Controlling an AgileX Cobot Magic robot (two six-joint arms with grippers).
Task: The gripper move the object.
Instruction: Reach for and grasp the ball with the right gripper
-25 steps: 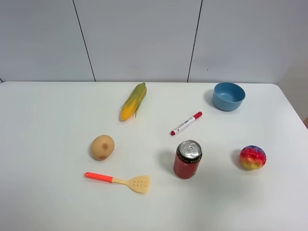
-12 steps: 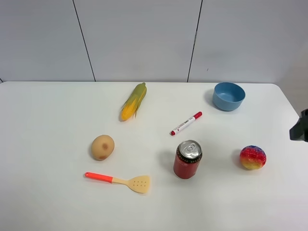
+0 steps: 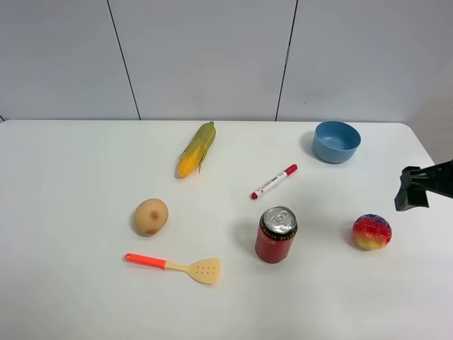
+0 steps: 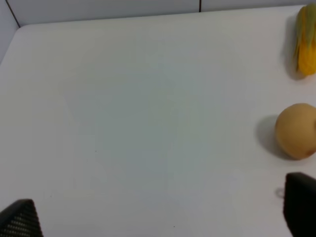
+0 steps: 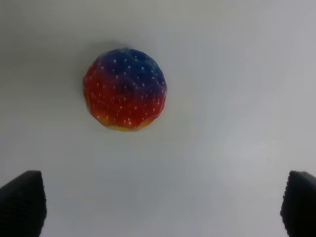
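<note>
table (image 3: 71, 177): white top, carrying everything below; grey wall panels behind it.
left gripper (image 4: 160, 212): shows only in its own wrist view. two dark fingertips (image 4: 19, 219) sit far apart, jaws spread wide, with only bare table top between them.
potato (image 3: 151, 217): tan, with a brown spot, on the left half of the table. in the left wrist view it lies just beyond one fingertip, not touching it.
spatula (image 3: 177, 265): orange handle and pale slotted blade, flat on the table, just in front of the potato, handle pointing left.
corn (image 3: 197, 149): yellow cob in a green husk, lying towards the back, well apart from the potato.
marker (image 3: 273, 181): white barrel with red ends, lying slanted near the middle.
can (image 3: 276, 234): red, upright, silver top, in front of the marker and apart from it.
bowl (image 3: 336, 142): blue, upright, at the back right.
ball (image 3: 371, 231): rainbow coloured and bumpy, resting on the table near its right edge, right of the can and apart from it, touching nothing.
right gripper (image 3: 414, 190): black, reaching in from the right edge, near the ball and just behind it, not touching. in its wrist view the fingertips (image 5: 22, 200) stand wide apart and hold nothing, with the ball ahead of them.
</note>
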